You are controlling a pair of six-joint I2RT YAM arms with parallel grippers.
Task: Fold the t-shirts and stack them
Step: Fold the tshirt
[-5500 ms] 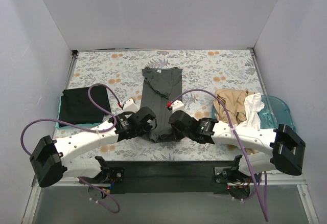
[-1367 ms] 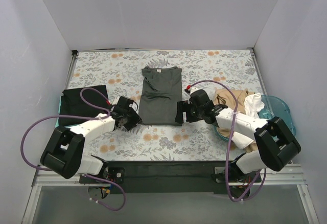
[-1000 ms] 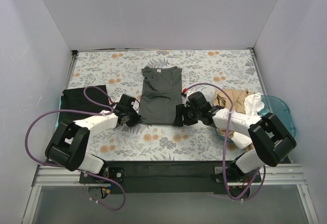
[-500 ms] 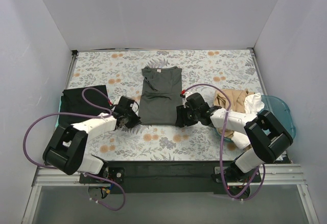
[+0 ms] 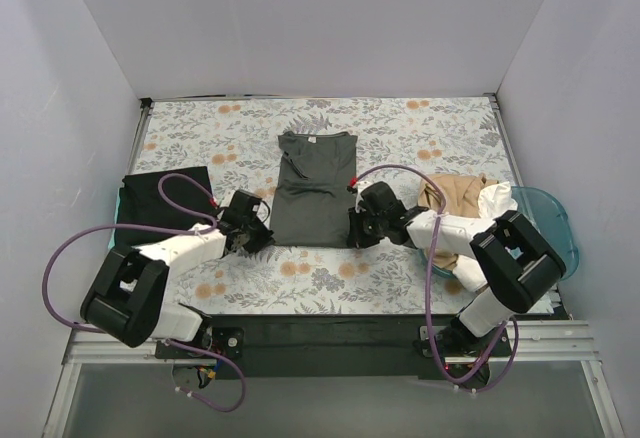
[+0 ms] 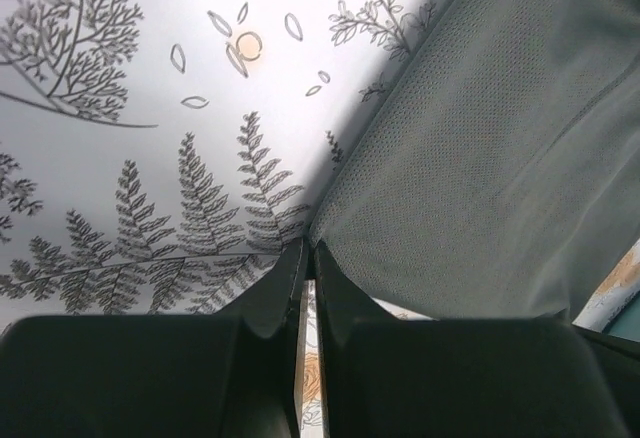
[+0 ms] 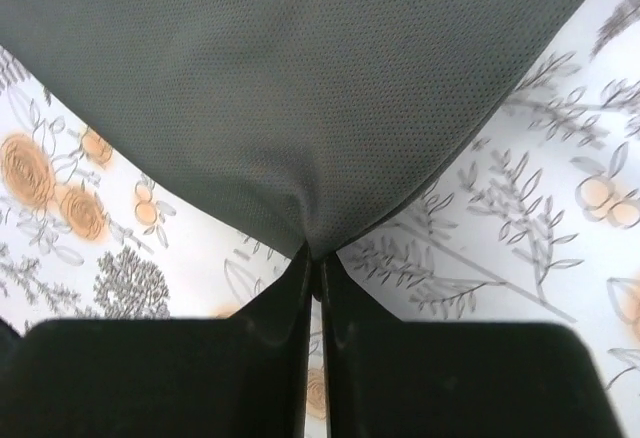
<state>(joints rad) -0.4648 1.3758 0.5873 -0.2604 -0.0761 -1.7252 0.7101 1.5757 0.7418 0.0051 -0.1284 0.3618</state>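
Seen from above, mid-tabletop (image 5: 420, 123), the dark grey t-shirt (image 5: 313, 188) lies as a narrow strip, collar at 12 o'clock; both arms reach its near corners at 7 and 5 o'clock, probably to carry the hem forward; a folded black t-shirt (image 5: 160, 196) sits at 9 o'clock; the tan t-shirt (image 5: 450, 190) and white t-shirt (image 5: 497, 203) are heaped at 3 o'clock by the teal tub (image 5: 548, 216), well aside. Left wrist: left jaws pressed together on the corner. Right wrist: right jaws pinching puckered hem.
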